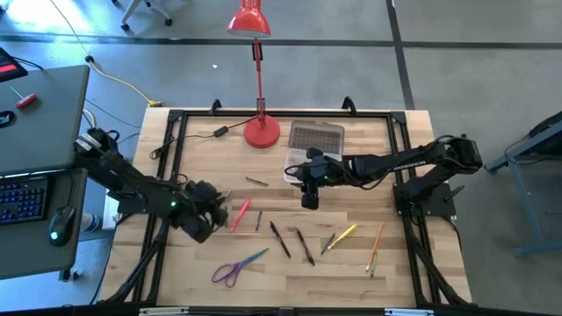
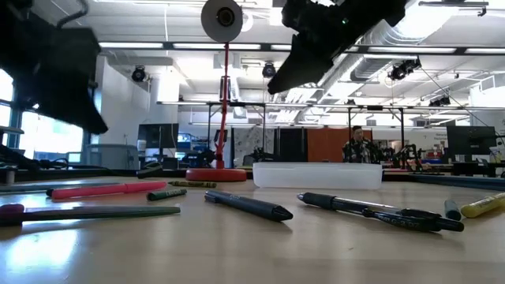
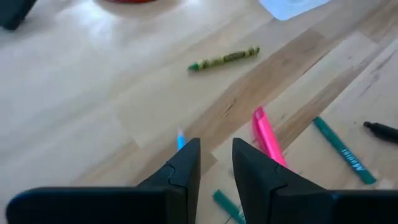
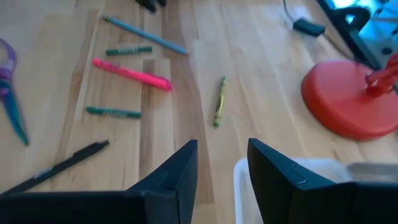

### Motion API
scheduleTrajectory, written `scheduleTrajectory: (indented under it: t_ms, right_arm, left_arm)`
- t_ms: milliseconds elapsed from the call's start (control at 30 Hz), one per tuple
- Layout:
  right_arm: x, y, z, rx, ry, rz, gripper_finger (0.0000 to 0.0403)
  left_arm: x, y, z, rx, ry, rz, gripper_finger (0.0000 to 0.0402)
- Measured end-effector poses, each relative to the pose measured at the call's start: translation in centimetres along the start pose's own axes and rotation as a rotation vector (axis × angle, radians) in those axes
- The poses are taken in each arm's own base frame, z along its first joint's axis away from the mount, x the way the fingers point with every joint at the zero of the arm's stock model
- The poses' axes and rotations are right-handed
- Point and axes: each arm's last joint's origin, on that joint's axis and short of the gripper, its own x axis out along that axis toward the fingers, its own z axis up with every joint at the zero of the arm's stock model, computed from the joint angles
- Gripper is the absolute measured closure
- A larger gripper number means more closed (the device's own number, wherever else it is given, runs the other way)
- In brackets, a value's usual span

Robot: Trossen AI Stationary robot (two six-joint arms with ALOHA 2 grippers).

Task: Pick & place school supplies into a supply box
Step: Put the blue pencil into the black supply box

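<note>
Beside the red lamp base (image 1: 262, 132), toward the right arm's side, the clear supply box (image 1: 303, 167) is sitting on the table (image 1: 202, 158) with its bumpy lid (image 1: 317, 138) lying open behind it. The right hand (image 1: 310, 187) is hanging just over the box's near edge, fingers parted and holding nothing. The left hand (image 1: 213, 213) is hovering low on the far side of the lamp base from the box, fingers slightly apart and empty, just short of the pink marker (image 1: 240, 213).

The supplies are lying scattered well in front of the lamp base: a green crayon (image 3: 224, 58) nearest it, green marker (image 1: 258, 219), black pens (image 1: 280, 238), yellow marker (image 1: 340, 236), orange pencil (image 1: 376, 247) and purple scissors (image 1: 233, 268).

These things are looking light, stiff and smooth, so they are likely rolling or sliding easily under a touch. Taking hold across the middle of the marker's barrel, fingers straddling it squarely, is probably the safest grip.
</note>
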Motion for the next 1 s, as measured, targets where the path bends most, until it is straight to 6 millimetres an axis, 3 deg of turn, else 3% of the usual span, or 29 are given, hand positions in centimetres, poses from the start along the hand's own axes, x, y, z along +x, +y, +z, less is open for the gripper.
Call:
scheduleTrajectory:
  t_ms: [167,333,1000]
  right_arm:
    - [0.0,-0.2,0.2,-0.028,-0.020,-0.004,0.0284]
    - [0.0,-0.2,0.4,-0.058,-0.042,-0.007,0.0284]
    - [0.0,-0.2,0.1,-0.083,-0.011,0.017,0.0284]
  left_arm:
    - [1.7,1.4,-3.3,-0.054,0.024,0.015,0.0277]
    - [3.0,2.2,-4.8,-0.145,0.026,0.005,0.0277]
    - [3.8,2.1,-5.7,-0.086,0.016,0.035,0.0277]
